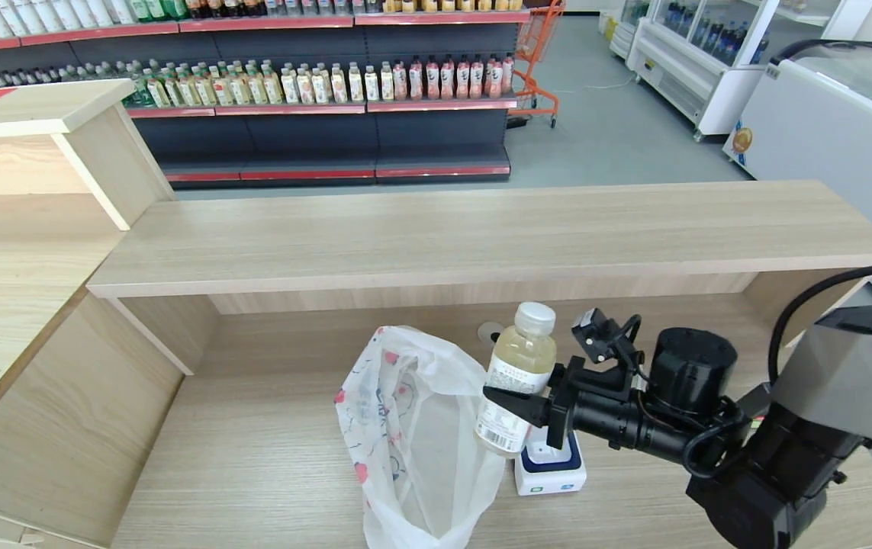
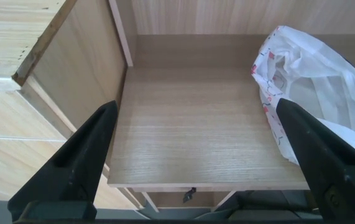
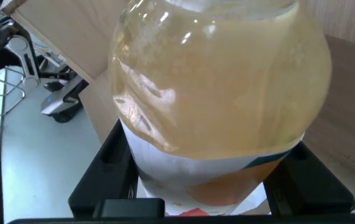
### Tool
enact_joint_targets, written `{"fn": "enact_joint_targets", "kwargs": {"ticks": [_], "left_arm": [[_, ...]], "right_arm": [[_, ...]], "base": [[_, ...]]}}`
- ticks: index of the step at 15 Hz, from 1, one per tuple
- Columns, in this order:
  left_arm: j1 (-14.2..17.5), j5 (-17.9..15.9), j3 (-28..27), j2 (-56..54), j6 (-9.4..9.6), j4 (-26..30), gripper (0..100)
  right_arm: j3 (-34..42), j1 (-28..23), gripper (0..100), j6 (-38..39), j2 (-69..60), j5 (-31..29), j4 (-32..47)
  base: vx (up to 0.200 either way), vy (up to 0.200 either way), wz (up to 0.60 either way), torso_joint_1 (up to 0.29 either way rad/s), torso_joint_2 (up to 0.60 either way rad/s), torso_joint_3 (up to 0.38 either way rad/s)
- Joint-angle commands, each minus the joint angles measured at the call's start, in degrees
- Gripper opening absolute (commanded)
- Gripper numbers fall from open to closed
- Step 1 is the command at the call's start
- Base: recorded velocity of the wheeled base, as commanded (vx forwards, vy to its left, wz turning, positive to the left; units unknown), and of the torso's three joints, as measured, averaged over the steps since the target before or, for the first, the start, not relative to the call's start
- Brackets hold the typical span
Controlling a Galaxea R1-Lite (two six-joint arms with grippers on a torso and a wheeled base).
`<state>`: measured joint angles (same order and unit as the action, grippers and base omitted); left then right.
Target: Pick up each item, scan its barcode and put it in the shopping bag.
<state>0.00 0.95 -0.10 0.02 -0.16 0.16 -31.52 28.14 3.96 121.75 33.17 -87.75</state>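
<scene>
In the head view, the right gripper (image 1: 513, 402) clamped a bottle (image 1: 521, 358) of pale drink, nearly upright above the scanner (image 1: 550, 467) and just beside the open bag (image 1: 405, 427) on the counter (image 1: 252, 457). In the left wrist view, the left gripper (image 2: 196, 155) hung spread wide over the counter, near the bag. In the right wrist view, black fingers (image 3: 106, 168) flanked the bottle's label.

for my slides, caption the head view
Head view: right claw holds a drink bottle between the shopping bag and the scanner
</scene>
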Motion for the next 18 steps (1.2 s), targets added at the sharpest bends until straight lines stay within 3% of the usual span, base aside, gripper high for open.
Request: {"fn": "enact_joint_targets", "kwargs": {"ticks": [1,4,11,18], "left_arm": [[0.0,0.0,0.0,0.0,-0.02,0.0,100],[0.0,0.0,0.0,0.0,-0.02,0.0,100],[0.0,0.0,0.0,0.0,-0.02,0.0,100],[0.0,0.0,0.0,0.0,-0.02,0.0,100]], "right_arm": [[-3.6,1.2,0,-1.7,8.0,0.0,-1.5],[-8.7,1.4,0,-5.8,13.8,0.0,-1.6],[-24.4,5.2,0,-7.0,24.3,-0.2,-1.0],[-33.5,5.5,0,-11.8,31.2,-0.3,0.6]], "base": [[0.0,0.0,0.0,0.0,0.0,0.0],[0.0,0.0,0.0,0.0,0.0,0.0],[0.0,0.0,0.0,0.0,0.0,0.0],[0.0,0.0,0.0,0.0,0.0,0.0]]}}
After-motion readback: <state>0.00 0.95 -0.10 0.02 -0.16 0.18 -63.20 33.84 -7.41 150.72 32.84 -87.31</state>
